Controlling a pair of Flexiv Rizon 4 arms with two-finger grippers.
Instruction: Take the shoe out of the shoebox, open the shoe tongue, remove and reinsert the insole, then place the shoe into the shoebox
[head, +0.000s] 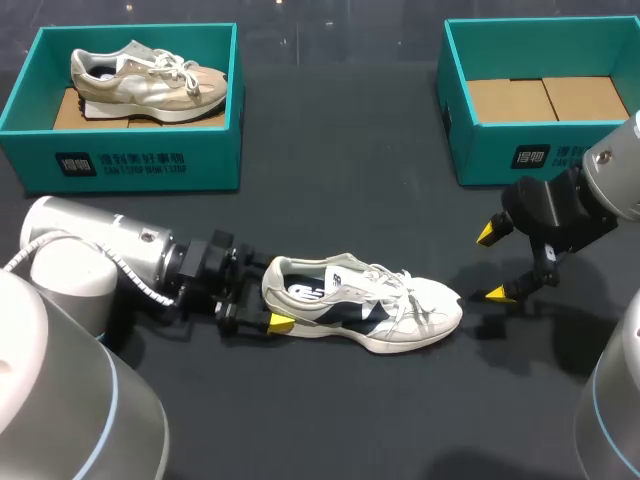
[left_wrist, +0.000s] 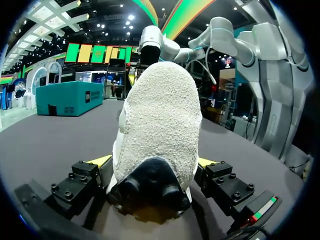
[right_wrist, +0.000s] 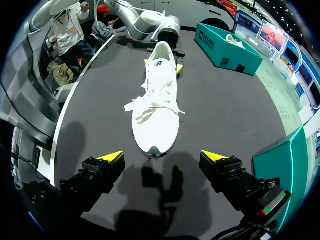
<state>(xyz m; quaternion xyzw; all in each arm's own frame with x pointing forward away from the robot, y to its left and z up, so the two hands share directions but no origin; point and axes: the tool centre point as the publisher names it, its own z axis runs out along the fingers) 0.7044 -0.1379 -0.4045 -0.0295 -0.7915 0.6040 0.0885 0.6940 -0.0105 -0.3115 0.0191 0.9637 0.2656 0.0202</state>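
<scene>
A white sneaker (head: 360, 305) with dark side panels lies on the black table, toe pointing right. My left gripper (head: 268, 298) is at its heel, open, with one yellow finger on either side. In the left wrist view the heel (left_wrist: 160, 135) fills the gap between the fingertips (left_wrist: 100, 161), resting on the table. My right gripper (head: 497, 262) hangs open just right of the toe, apart from it. In the right wrist view the sneaker (right_wrist: 156, 107) lies ahead of the open right gripper (right_wrist: 162, 160), toe nearest. The teal shoebox (head: 470, 120) at the back right holds only cardboard.
Another teal box (head: 140, 160) at the back left holds a beige sneaker (head: 145, 80); it also shows in the right wrist view as the box (right_wrist: 227, 47) beyond the white shoe. The table's front edge is well away from the sneaker.
</scene>
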